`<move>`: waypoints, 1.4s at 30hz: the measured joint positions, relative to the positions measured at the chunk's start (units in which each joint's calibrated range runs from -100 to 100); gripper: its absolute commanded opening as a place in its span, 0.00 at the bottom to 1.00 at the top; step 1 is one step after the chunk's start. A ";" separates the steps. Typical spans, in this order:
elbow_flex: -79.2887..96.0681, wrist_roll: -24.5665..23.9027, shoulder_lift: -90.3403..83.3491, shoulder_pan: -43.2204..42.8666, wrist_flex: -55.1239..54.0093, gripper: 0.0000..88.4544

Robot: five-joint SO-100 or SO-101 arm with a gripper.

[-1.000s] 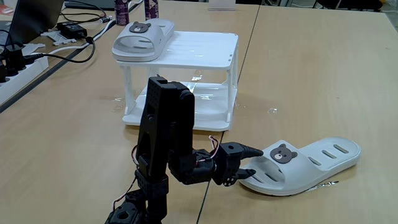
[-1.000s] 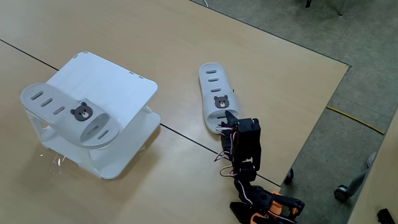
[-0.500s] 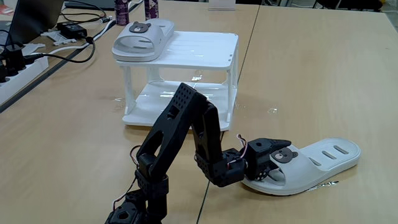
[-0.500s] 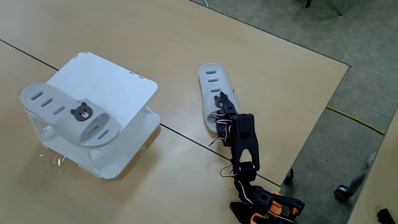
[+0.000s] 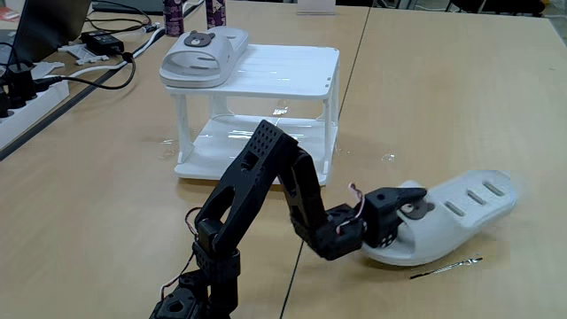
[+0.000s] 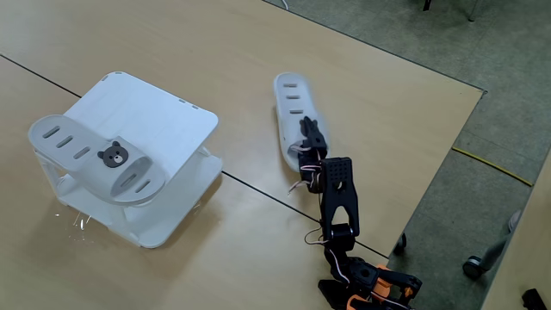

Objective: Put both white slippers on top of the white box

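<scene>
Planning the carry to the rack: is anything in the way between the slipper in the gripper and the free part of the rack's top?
Nothing visible blocks it. The gripper holds the off-white rubber slipper tilted off the table; bare wood lies between it and the white plastic two-tier rack. The other slipper fills only the top's left side in that fixed view.

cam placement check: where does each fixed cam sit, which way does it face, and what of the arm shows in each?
A fixed view: low, behind the arm's base, looking across the table at the white box; arm and gripper on the tilted slipper.
A fixed view: high, looking steeply down; the arm's base at the bottom edge, gripper reaching up-frame.
Both fixed views share the box, the slipper on it and the gripped slipper.
</scene>
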 measured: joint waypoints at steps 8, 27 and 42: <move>-16.35 0.00 -19.46 2.62 42.83 0.01; -26.95 0.00 -50.89 -6.67 70.04 0.01; -29.65 0.00 -46.19 -39.85 70.04 0.01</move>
